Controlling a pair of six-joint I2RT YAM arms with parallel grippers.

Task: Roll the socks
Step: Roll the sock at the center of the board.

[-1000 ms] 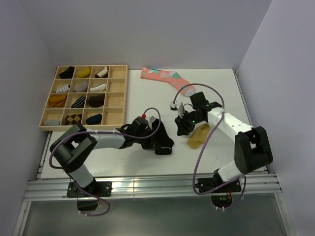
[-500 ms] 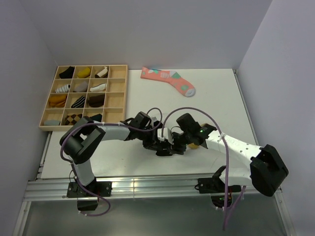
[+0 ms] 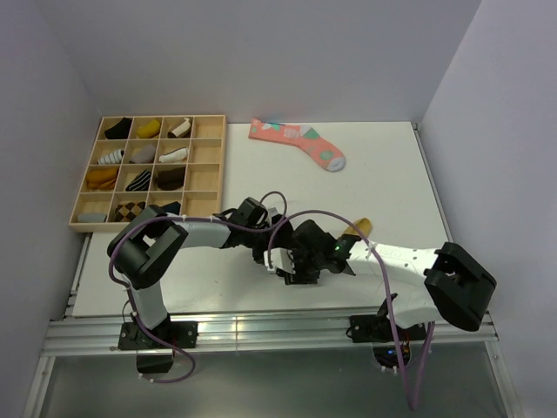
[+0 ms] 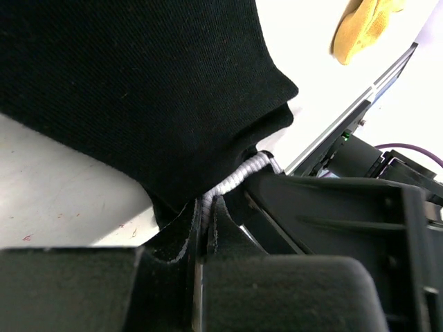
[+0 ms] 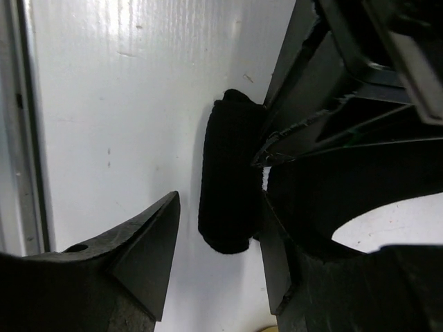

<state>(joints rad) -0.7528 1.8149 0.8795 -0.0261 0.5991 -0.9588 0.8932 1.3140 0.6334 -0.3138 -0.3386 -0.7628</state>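
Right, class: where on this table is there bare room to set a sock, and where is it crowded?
Bare: patch between the pink sock, the mustard sock and the table's right edge; also between the wooden tray and pink sock. Crowded: front centre, where the left gripper and right gripper meet at the black sock.

Top cam high, looking down, both wrist cams v. close, sharing black sock (image 4: 138, 90)
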